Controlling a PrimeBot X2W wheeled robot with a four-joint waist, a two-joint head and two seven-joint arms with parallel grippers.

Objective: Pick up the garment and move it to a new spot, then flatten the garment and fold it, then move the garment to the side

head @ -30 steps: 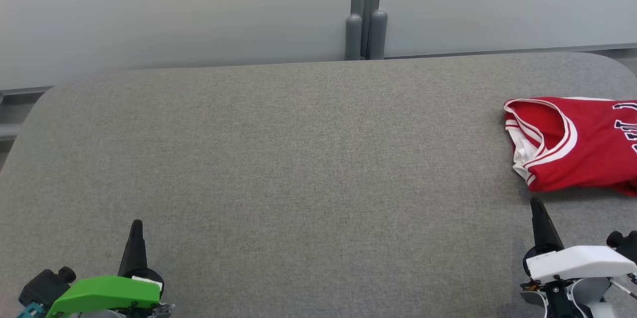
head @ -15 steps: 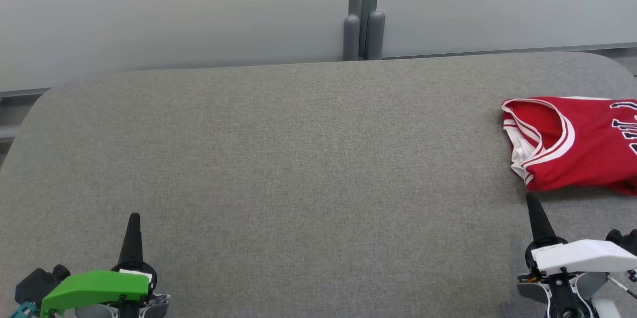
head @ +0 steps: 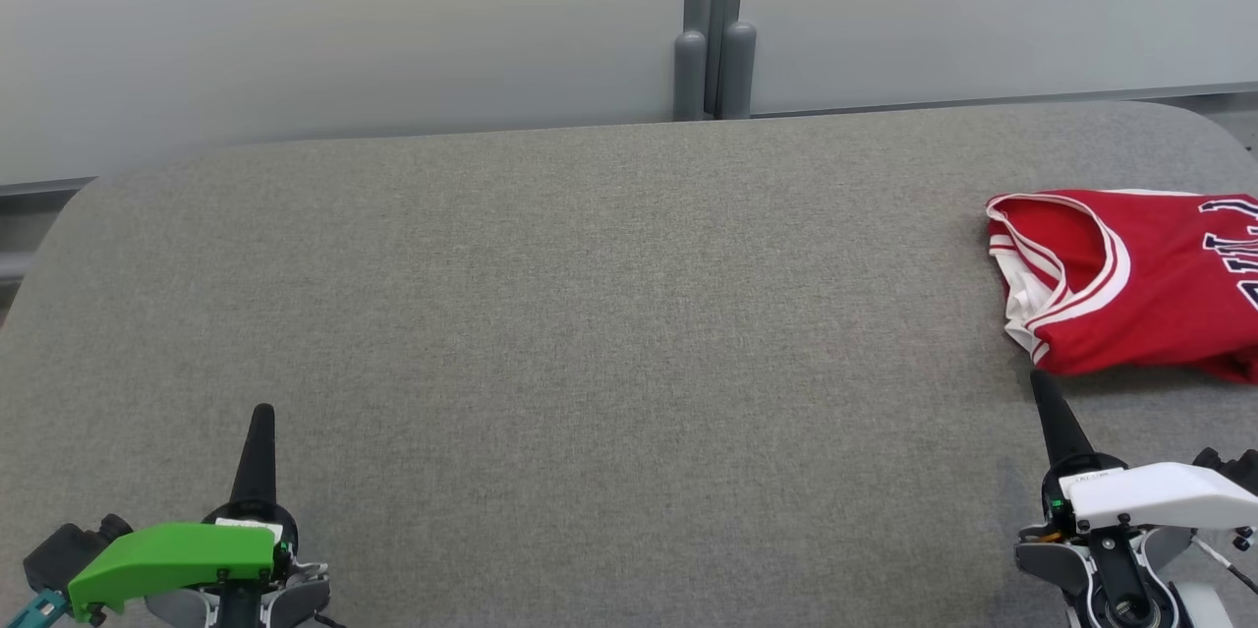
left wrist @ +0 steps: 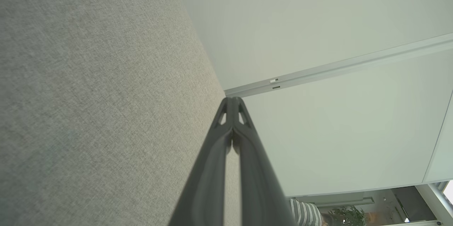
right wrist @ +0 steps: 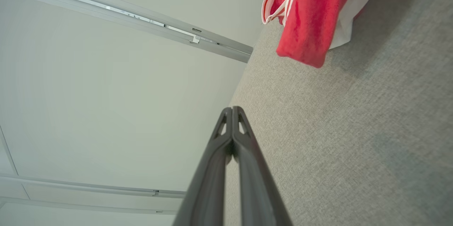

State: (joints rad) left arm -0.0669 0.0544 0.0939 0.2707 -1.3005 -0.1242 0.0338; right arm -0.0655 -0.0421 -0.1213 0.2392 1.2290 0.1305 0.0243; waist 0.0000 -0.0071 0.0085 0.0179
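Right: garment [head: 1130, 304] lies bunched. Right gripper [head: 1038, 382] just short of its near edge, left gripper [head: 262, 412] well apart. Both jaws together, empty. Suggest opening right, pinching hem.

The garment [head: 1130, 289] lies far right on the table [head: 590, 314], just beyond the right gripper [head: 1039, 388].

Dark, white-edged letters [head: 1246, 292] are printed on the red jersey [head: 1130, 294] at the table's [head: 590, 314] right edge; they are turned sideways and cut off, so no word can be read. A small label [head: 1089, 479] on the right gripper [head: 1035, 380] cannot be made out.
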